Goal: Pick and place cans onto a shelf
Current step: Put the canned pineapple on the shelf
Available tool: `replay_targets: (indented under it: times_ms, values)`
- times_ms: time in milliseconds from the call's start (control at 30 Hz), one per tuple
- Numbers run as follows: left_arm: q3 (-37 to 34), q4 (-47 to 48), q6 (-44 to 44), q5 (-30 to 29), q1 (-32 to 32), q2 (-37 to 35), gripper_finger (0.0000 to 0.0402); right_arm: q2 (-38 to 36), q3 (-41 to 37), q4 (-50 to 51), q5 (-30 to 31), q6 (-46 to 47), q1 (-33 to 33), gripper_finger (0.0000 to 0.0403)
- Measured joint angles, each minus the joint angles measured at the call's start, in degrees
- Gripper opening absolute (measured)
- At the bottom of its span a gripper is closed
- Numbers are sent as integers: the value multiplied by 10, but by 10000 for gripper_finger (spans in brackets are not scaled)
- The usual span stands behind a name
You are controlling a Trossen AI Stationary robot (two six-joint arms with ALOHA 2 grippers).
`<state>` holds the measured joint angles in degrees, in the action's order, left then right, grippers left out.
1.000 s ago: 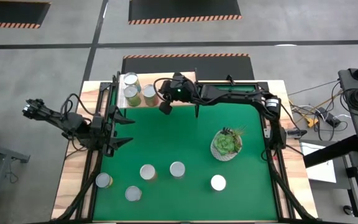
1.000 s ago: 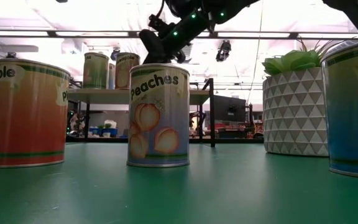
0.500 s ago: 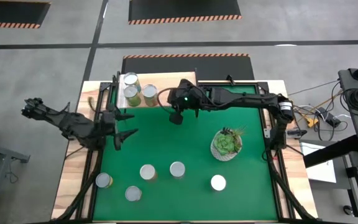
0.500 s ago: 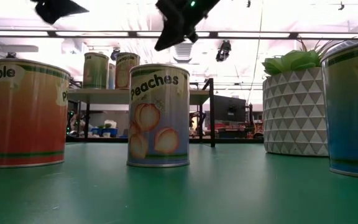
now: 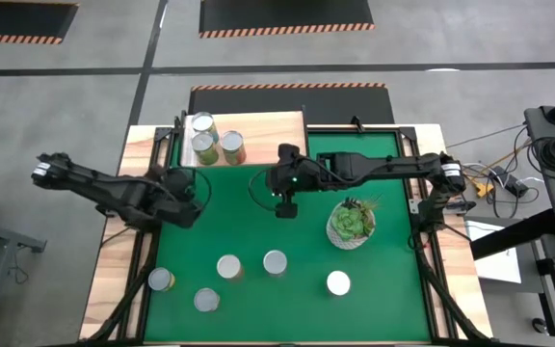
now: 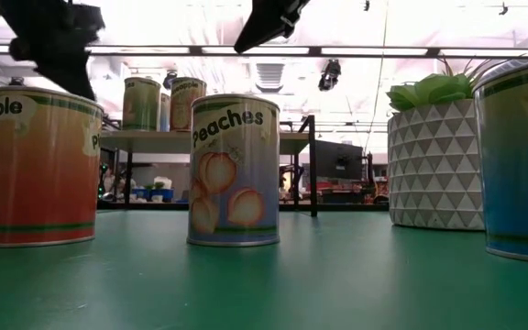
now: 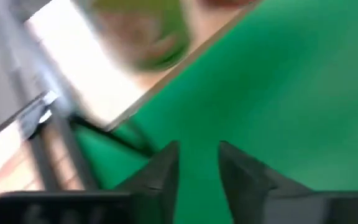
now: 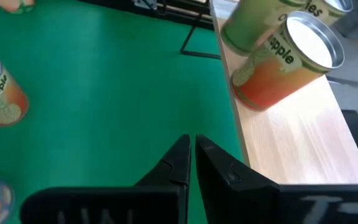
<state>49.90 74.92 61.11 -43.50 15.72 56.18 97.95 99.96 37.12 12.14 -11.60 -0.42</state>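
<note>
Three cans (image 5: 203, 146) stand upright on the light-wood shelf (image 5: 268, 130) at the mat's far left corner. Several more cans (image 5: 275, 262) stand upright on the green mat near its front edge. My right gripper (image 5: 285, 206) hangs shut and empty over the middle of the mat, in front of the shelf's right end; its wrist view shows the shelf board (image 8: 291, 149) and an orange-and-green can (image 8: 284, 59). My left gripper (image 5: 189, 206) hovers over the mat's left edge, tipped downward. Its fingers (image 7: 166, 165) stand a little apart with only mat between them.
A white faceted pot with a green plant (image 5: 352, 224) stands right of centre, close to my right gripper. Black frame bars run along the mat's left and right edges. In the low view an orange can (image 6: 39, 165) and a peaches can (image 6: 234, 170) fill the foreground.
My right gripper, still shut, has drawn away from the cans on the shelf toward the table's right and near edges, out over the mat. My left gripper has swung in over the mat's left edge, sunk and tipped downward, and its fingers have come closer together.
</note>
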Motion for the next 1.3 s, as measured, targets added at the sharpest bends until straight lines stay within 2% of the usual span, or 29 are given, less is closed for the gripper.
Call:
replay_targets:
  times_ms: [100,133,400,967,1133,1300]
  values:
    - [-10,31,26,25,-33,11,20,0,0,1,0,-5,2,13]
    - [-14,32,28,25,-41,13,11,0,0,2,0,-5,2,13]
    - [-39,32,22,-35,-101,11,2,0,0,18,0,-11,2,13]
    - [-57,16,-42,-71,-198,8,0,0,0,32,-1,0,2,13]
    - [-39,16,-76,-15,-197,3,0,0,0,37,-1,0,2,13]
    - [-27,16,-199,63,-197,-1,0,0,0,52,-1,-1,2,13]
